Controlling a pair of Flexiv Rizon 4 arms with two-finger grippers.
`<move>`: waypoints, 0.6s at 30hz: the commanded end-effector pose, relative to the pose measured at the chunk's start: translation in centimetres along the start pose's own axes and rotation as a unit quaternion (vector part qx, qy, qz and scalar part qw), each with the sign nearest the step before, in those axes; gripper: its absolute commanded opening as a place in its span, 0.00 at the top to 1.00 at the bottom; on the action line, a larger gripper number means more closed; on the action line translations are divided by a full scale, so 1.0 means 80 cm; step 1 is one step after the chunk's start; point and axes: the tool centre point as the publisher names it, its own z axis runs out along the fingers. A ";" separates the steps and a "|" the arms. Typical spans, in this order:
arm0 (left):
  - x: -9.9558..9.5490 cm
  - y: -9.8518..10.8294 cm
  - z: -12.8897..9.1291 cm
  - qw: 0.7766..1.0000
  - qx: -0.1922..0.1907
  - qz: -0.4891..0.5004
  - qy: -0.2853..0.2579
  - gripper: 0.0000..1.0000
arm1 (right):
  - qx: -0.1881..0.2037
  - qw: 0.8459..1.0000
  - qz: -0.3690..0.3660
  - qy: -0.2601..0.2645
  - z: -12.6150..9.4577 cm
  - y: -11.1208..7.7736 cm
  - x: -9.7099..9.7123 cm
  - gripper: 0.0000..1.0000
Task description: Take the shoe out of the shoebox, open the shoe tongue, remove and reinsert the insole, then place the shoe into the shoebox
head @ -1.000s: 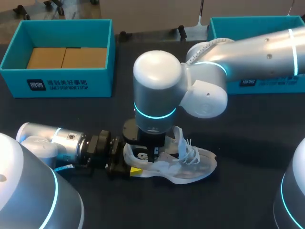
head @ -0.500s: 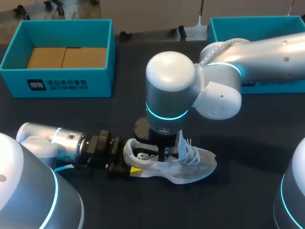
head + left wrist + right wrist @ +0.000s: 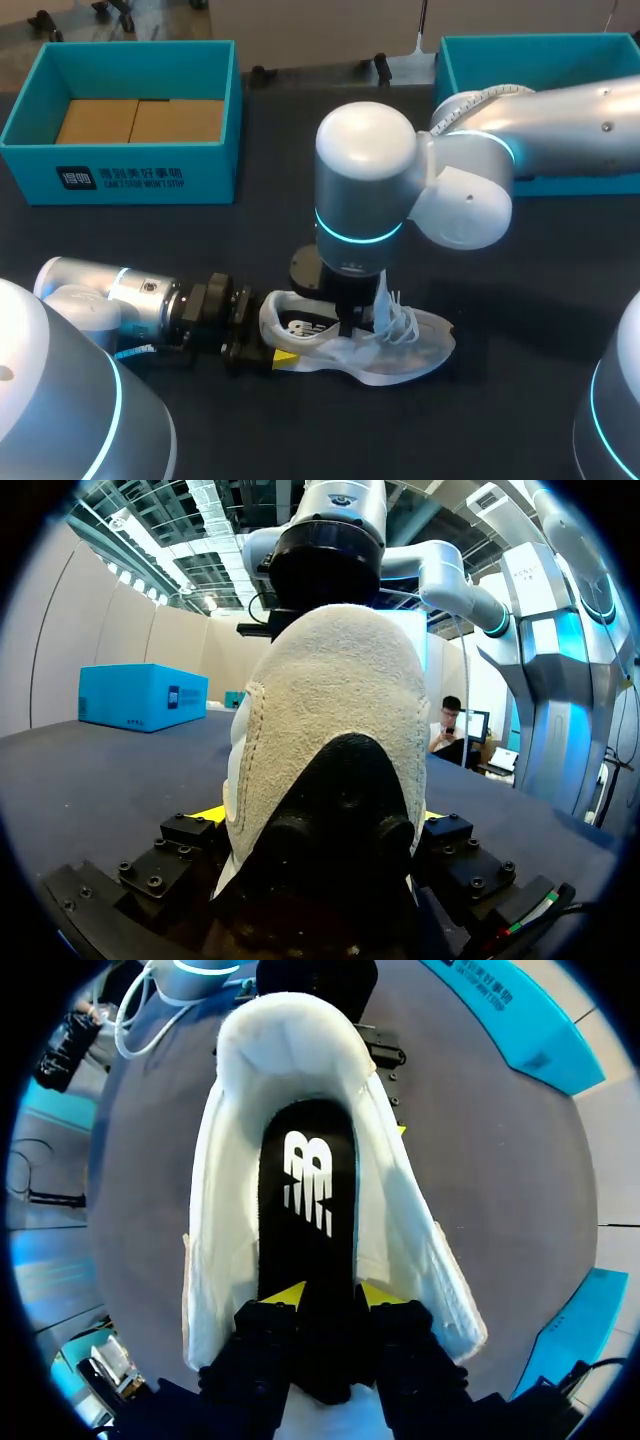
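1. Left gripper (image 3: 264,346) is clamped on the white shoe (image 3: 405,357) at its heel, the 9 o'clock end; the toe points to 3 o'clock on the bench (image 3: 520,310).
2. Right gripper (image 3: 335,1296) stands inside the opening, part open over the black insole (image 3: 305,1185).
3. Insole looks thin and floppy and the upper soft, so hold the firmer heel.

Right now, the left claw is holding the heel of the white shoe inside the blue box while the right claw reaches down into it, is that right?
Not quite: the white shoe lies on the dark table, outside the blue box, as the head view shows. The rest holds: the left claw grips its heel and the right claw reaches down into it.
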 end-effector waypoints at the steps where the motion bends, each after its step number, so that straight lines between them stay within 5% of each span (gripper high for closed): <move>1: 0.000 0.006 -0.002 1.000 0.000 0.000 -0.002 1.00 | 0.002 1.000 0.000 0.010 0.016 0.003 0.002 0.69; 11: 0.000 0.006 -0.002 1.000 0.000 0.000 -0.002 1.00 | 0.000 0.999 -0.002 0.034 0.038 -0.001 0.018 0.61; 18: 0.000 0.006 -0.002 1.000 0.000 0.000 -0.002 1.00 | 0.022 0.995 0.009 0.094 0.043 -0.003 0.034 0.70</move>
